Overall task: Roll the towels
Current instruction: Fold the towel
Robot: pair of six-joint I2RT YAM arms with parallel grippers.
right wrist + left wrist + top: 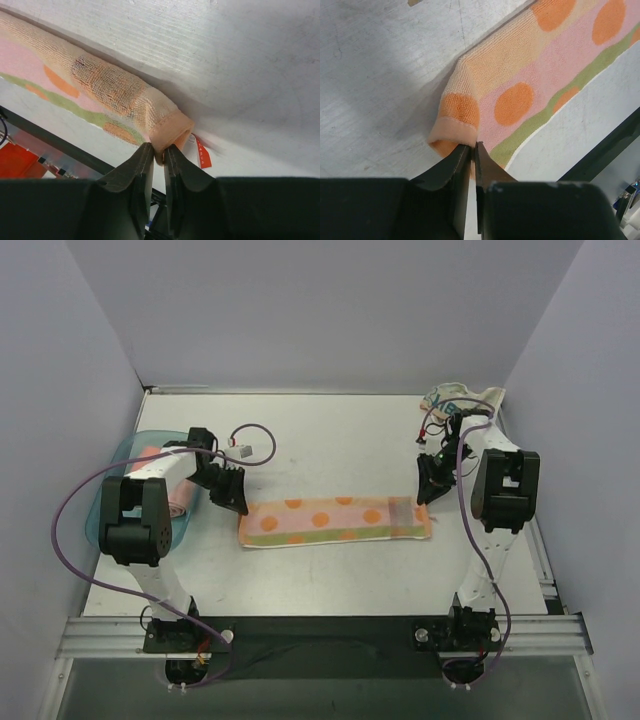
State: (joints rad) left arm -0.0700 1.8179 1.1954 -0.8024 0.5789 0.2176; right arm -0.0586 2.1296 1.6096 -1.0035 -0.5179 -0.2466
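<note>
The left hand [232, 496] is pinching the left end of the striped towel [335, 520], its two fingers nearly closed with only the thin hem between them. From the left wrist, that hand [474, 147] is gripping the orange hem at a corner of the striped towel [520, 100], and the cloth there is bulging up off the bench in a small fold. The right hand [425, 490] is doing the same at the opposite end. In the right wrist view, the right hand [160, 152] is squeezing the pale orange hem of the towel [110, 90] with its fingers narrowly apart. A small red tag [202, 152] is sticking out just beside them.

Between the two hands the striped towel is lying flat and stretched lengthwise across the middle of the bench [330, 450], dots facing up. The whitish towel [455, 397] is sitting crumpled at the far right corner, well apart from the others. The pink towel [150, 453] is resting inside the teal tray [108, 490] at the left edge, partly hidden under the left arm.
</note>
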